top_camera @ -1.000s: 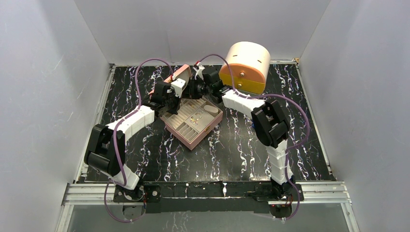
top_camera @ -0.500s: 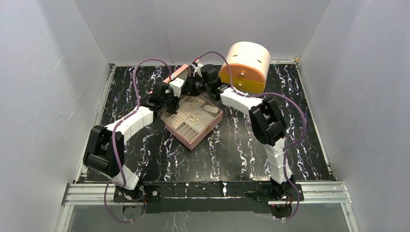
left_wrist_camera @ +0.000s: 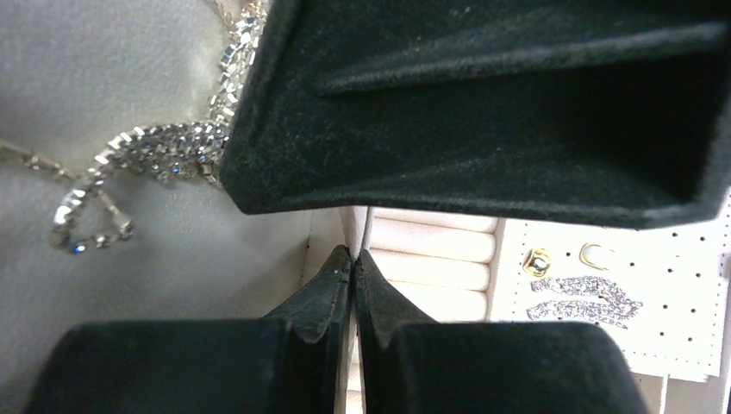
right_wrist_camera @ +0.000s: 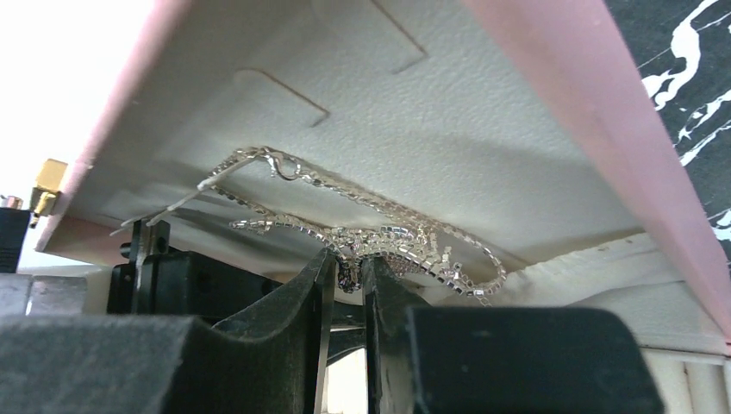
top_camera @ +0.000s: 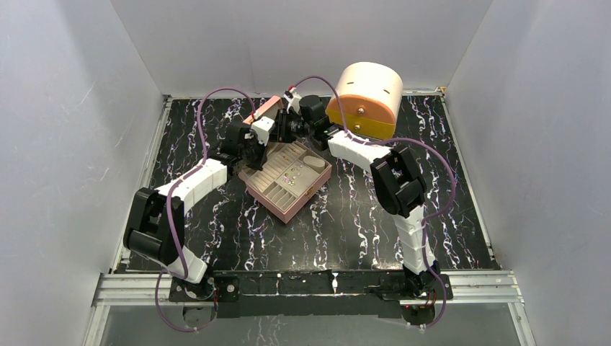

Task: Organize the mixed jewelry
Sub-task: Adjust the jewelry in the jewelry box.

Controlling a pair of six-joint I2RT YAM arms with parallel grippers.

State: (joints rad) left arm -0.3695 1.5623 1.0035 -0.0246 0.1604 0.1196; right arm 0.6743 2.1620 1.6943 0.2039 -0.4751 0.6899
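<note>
The pink box sits open near the middle of the bench, a little toward the far edge, with its lid propped up on the far-left side; both arms reach over it and meet in front of the lid; a round cream-and-orange case stands at the far edge, right of the middle, apart from the work

The right gripper has its jaws drawn close with only a narrow gap, and they appear to pinch the rhinestone chain at its thick bunched part; the chain lies against the lid's cream lining, its clasp end trailing up toward the cut slits, so the grip looks meant to hang it or spread it there rather than leave it loose in the tray

The left gripper has its jaws closed on a thin, pale edge of the lid's lining; it holds this just under the right finger and beside the chain, probably to steady the lining while the other arm places the strand

The rest of the jewelry is already inside the box; crystal drop earrings and two small gold pieces rest on the perforated card, beside the bare ring rolls; the thin strand may slip or snag on the tips
</note>
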